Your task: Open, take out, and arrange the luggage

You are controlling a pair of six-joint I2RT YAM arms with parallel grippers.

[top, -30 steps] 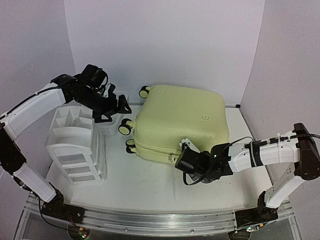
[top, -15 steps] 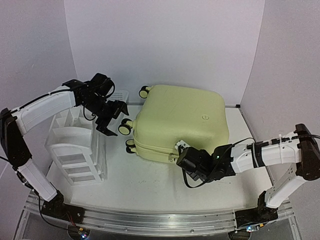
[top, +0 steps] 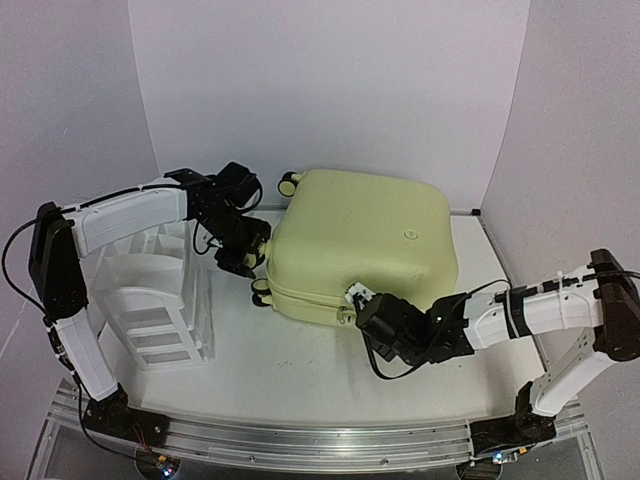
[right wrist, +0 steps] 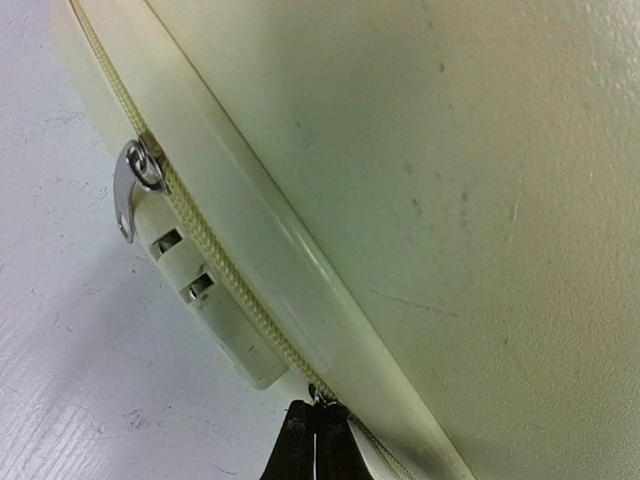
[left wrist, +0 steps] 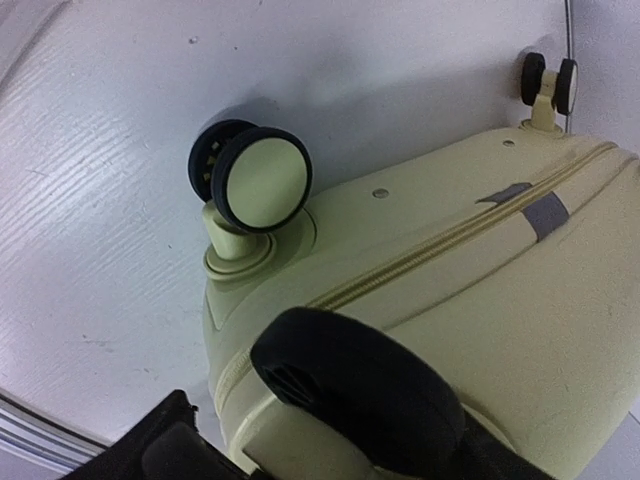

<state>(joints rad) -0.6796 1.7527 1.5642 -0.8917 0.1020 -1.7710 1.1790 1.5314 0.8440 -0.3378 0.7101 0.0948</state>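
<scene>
Right gripper [top: 352, 298]: my nearest hand. Its fingers [right wrist: 300, 450] are pressed narrow together, tips on the zipper seam [right wrist: 215, 255] of the near side. I cannot tell whether a tab is pinched between them.

Metal pull [right wrist: 125, 190]: hangs on the seam to the left of my fingertips, beside the pale lock block [right wrist: 215, 325].

Luggage [top: 365, 235]: lies flat and zipped shut at mid-table [top: 300, 370], just beyond my right hand, wheels at its left end.

Seam axis: runs left to right along the near wall. I judge the unzipping stroke must follow that line, and the right arm is the nearer one to it.

Left gripper [top: 250, 262]: spread wide at the left near corner of the shell, one finger [left wrist: 350, 385] on either side of a wheel [left wrist: 258, 180].

Drawer unit [top: 150, 290]: white, standing left of the luggage and apart from it.
</scene>
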